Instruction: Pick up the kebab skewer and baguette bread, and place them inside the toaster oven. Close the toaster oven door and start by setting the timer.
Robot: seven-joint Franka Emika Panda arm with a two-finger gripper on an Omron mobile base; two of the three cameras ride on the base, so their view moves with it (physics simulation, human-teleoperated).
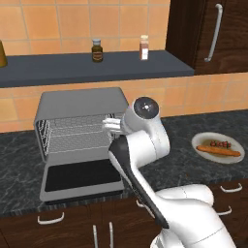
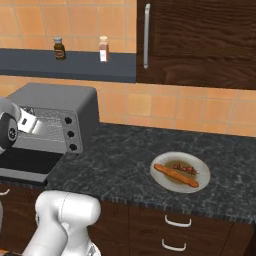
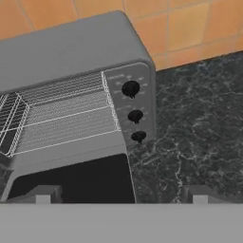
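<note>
Hand view: the toaster oven (image 3: 71,71) sits on the dark counter (image 3: 199,133) with its door (image 3: 76,182) folded down flat, so the wire racks (image 3: 66,116) are exposed and ready to take food; three black knobs (image 3: 135,115) line its right face. The gripper (image 3: 121,194) hangs above the lowered door with its two fingertips spread wide and nothing between them, presumably because no item has been picked yet. Right base view: the plate (image 2: 165,185) lies well to the right of the oven, holding both food items. The baguette (image 2: 176,175) is a long orange-brown loaf with tapered ends, lying across the plate; the kebab skewer (image 2: 185,168) is a thin short stick with red and dark chunks, just behind the loaf. Whether they touch cannot be told. Judgement: task barely begun.
</note>
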